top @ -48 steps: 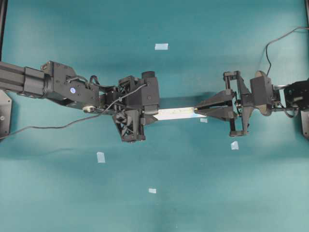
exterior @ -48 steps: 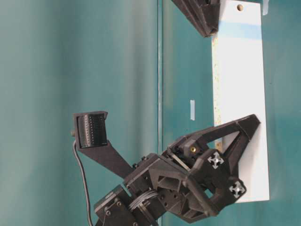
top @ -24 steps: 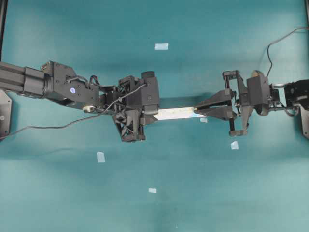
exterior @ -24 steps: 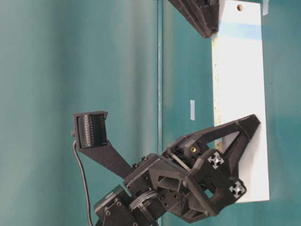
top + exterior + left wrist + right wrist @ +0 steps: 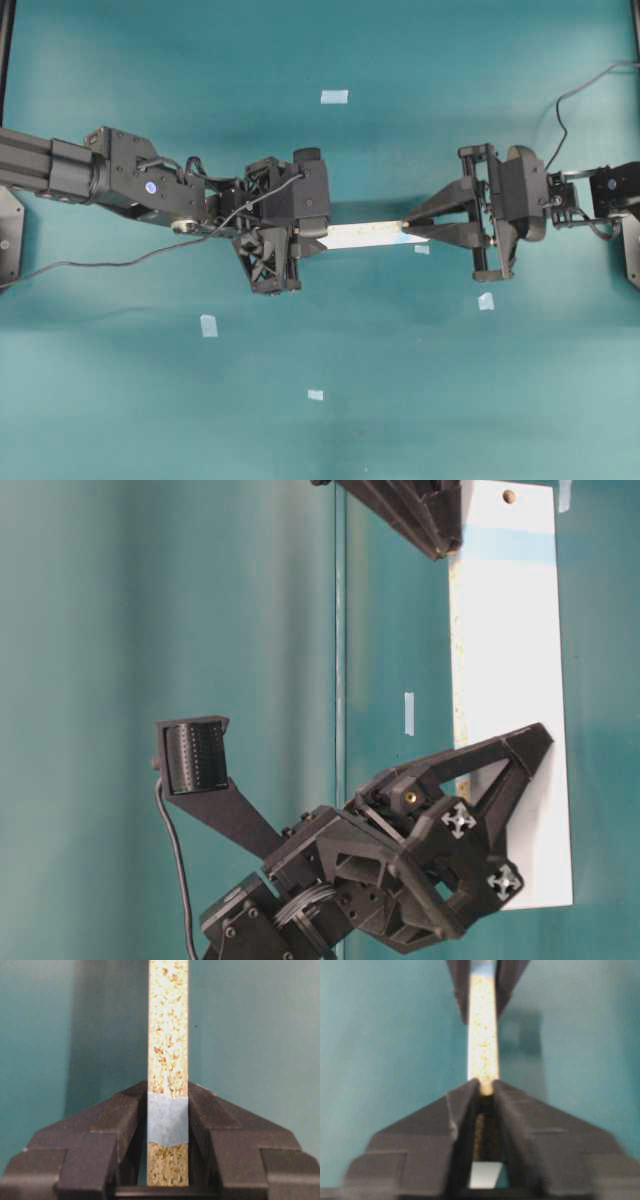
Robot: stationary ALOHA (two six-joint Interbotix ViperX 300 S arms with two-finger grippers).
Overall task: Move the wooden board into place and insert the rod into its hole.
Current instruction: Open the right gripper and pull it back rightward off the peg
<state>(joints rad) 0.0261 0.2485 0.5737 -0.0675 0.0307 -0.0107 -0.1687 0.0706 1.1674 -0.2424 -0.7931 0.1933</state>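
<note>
The wooden board [image 5: 365, 235] stands on its long edge in the middle of the teal table. Its pale face shows in the table-level view [image 5: 510, 680], with the hole [image 5: 510, 496] near the far end beside a bluish stripe. My left gripper [image 5: 168, 1095] is shut on the board's left end, pinching both faces where blue tape crosses the edge. My right gripper [image 5: 405, 227] is at the board's right end, jaws nearly shut, with the speckled edge [image 5: 483, 1035] running away from its tips [image 5: 487, 1087]. A small cream bit sits between those tips. I cannot tell whether it is the rod.
Several small light-blue tape squares lie flat on the table, among them one at the back [image 5: 334, 97], one front left [image 5: 208, 325] and one by the right gripper [image 5: 486, 300]. A cable [image 5: 100, 265] trails from the left arm. Black mounts stand at both side edges.
The right gripper's jaws are still nearly shut at the board's right end, and its wrist has shifted slightly. The left gripper and the board have stayed still.
</note>
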